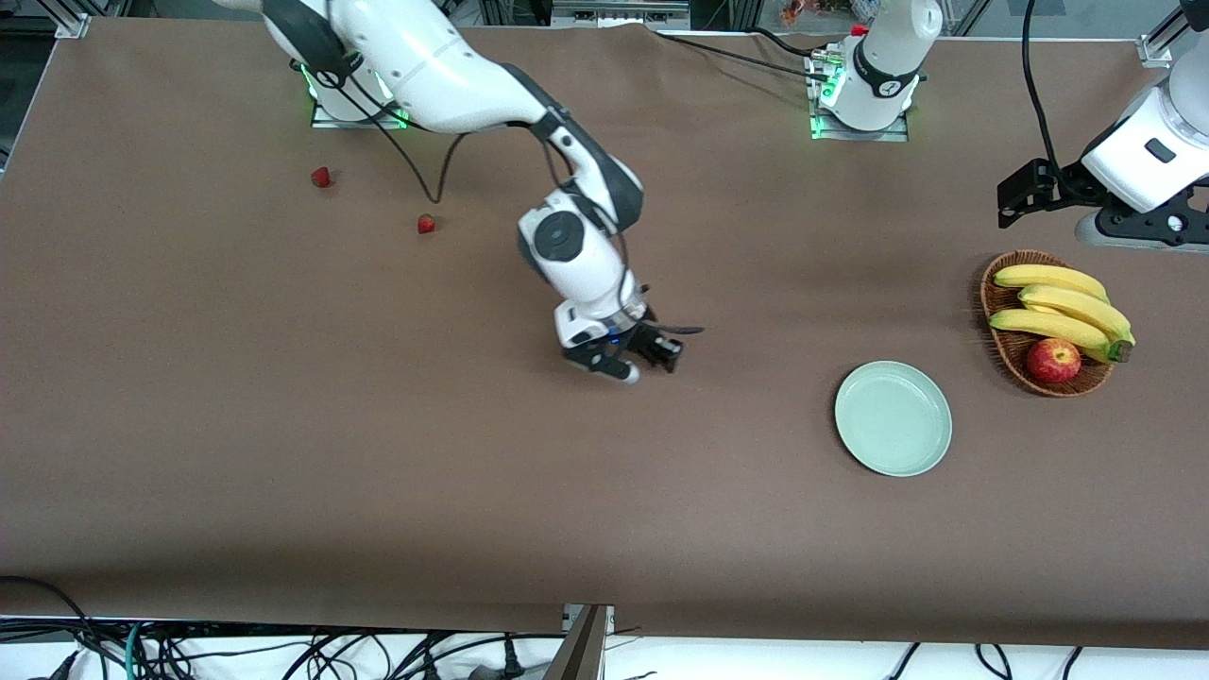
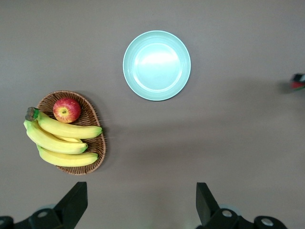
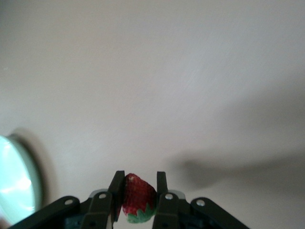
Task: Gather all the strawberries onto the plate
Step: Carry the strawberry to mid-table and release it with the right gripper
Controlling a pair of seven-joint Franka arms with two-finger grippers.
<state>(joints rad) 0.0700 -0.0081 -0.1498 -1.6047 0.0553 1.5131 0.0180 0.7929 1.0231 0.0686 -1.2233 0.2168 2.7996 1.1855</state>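
My right gripper (image 1: 666, 354) hangs over the middle of the table, between the two loose berries and the plate. It is shut on a red strawberry (image 3: 137, 195) with a green cap, seen in the right wrist view between the fingers (image 3: 117, 188). Two more strawberries (image 1: 321, 177) (image 1: 426, 223) lie on the table near the right arm's base. The pale mint-green plate (image 1: 893, 417) is bare; it also shows in the left wrist view (image 2: 157, 65) and at the edge of the right wrist view (image 3: 12, 186). My left gripper (image 2: 140, 195) is open and empty, waiting high above the table near the basket.
A brown wicker basket (image 1: 1001, 349) with bananas (image 1: 1063, 307) and a red apple (image 1: 1053, 360) stands beside the plate, toward the left arm's end. A black cable (image 1: 434, 179) hangs near the loose strawberries.
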